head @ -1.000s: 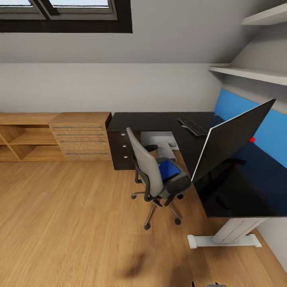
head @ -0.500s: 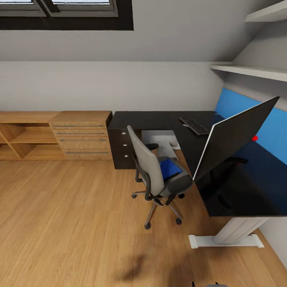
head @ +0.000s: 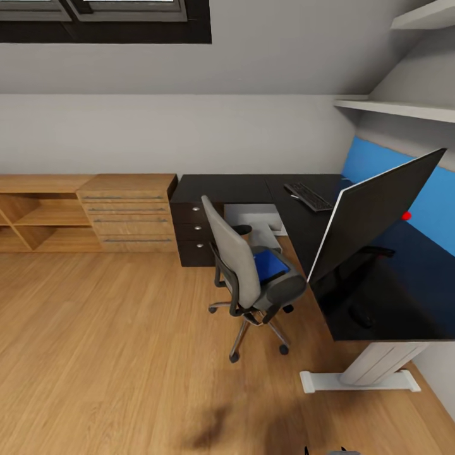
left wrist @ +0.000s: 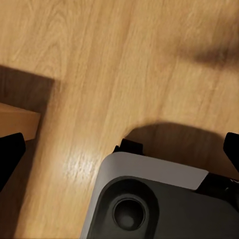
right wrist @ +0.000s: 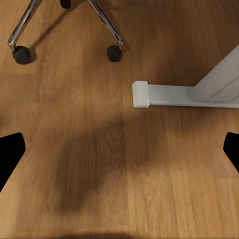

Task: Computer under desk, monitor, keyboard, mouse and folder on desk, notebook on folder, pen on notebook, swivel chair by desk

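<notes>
Even, soft daylight w/ no hard glare; skylight (head: pixel 104 19) at top reads as the source. Render is clean, slightly soft on edges (textures a bit smeared). Desk (head: pixel 392 297) top is glossy, mirroring the monitor (head: pixel 373 218) darkly. Diffuse dark shadow blotch on wood floor (head: pixel 114 354) near bottom of head view, another in right wrist view. Wide-angle stretch at corners.
</notes>
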